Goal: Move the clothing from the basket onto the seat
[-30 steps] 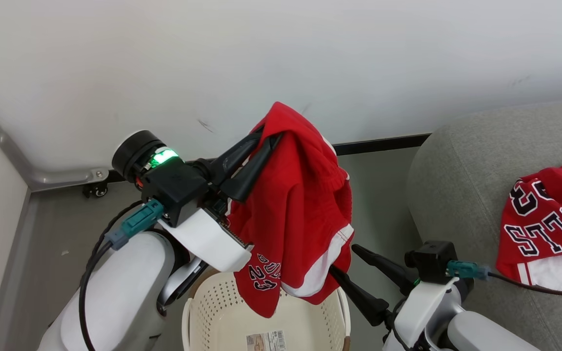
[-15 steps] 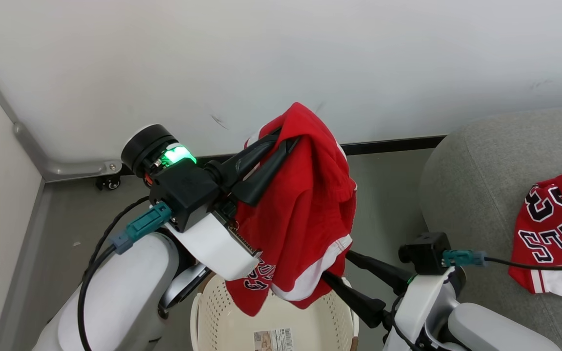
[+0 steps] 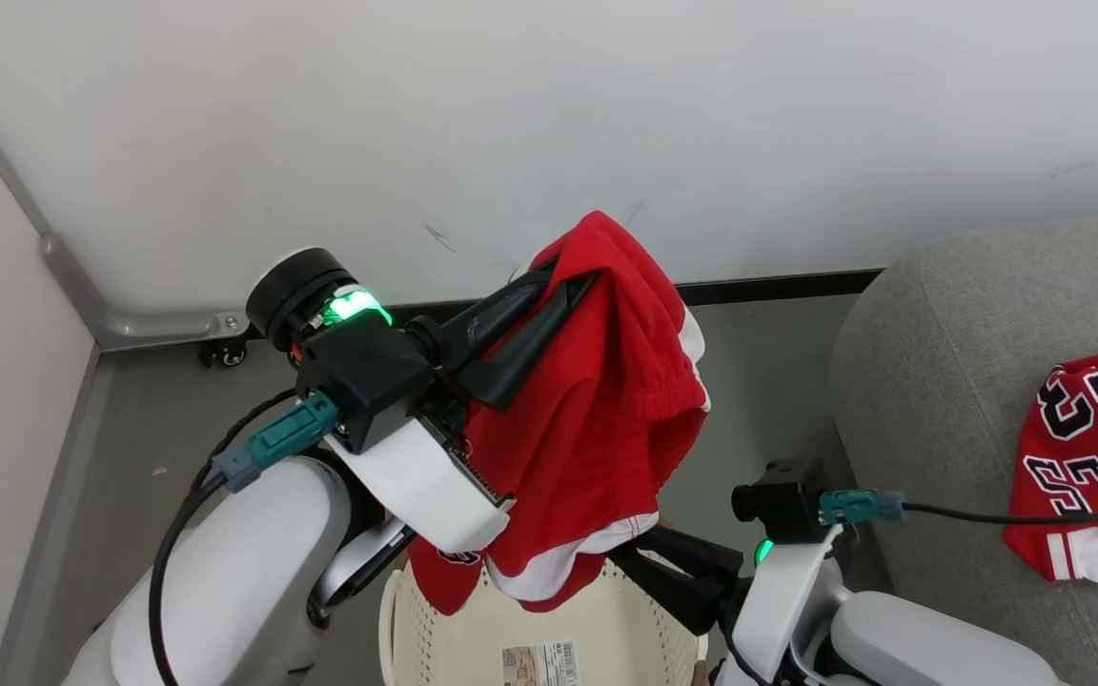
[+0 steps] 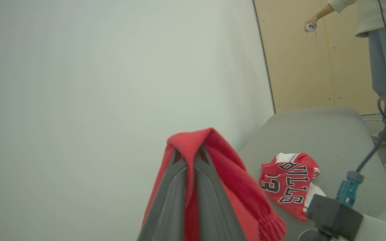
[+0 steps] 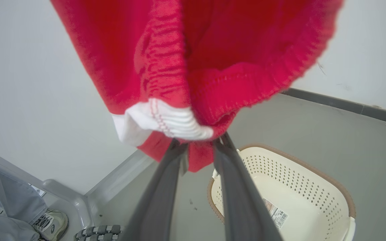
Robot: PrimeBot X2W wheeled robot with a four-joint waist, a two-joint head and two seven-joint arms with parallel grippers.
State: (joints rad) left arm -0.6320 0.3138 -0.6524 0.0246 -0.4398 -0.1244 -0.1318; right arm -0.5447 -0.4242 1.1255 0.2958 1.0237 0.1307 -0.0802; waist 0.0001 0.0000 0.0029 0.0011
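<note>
Red shorts [image 3: 597,400] with white trim hang from my left gripper [image 3: 568,272], which is shut on their top fold high above the basket [image 3: 396,619]. The left wrist view shows both fingers pressed together inside that fold [image 4: 189,152]. My right gripper [image 3: 630,562] reaches in under the shorts from the right. In the right wrist view its fingers [image 5: 200,142] stand narrowed on the white-and-red waistband, with cloth between the tips. The cream basket [image 5: 313,174] below holds no clothing. The "BULLS 23" jersey [image 3: 1083,457] lies crumpled on the grey seat [image 3: 940,381] at the right.
A white wall stands close behind the raised shorts. A metal rail with a caster [image 3: 225,353] runs along the floor at the left. A person [image 4: 380,50] stands beyond the seat's far end, and shoes [image 5: 50,224] show on the floor near the rail.
The head camera has shifted a little. My right gripper has moved in under the hanging shorts and its wide-open fingers have narrowed onto the waistband. The left gripper still holds the shorts up.
</note>
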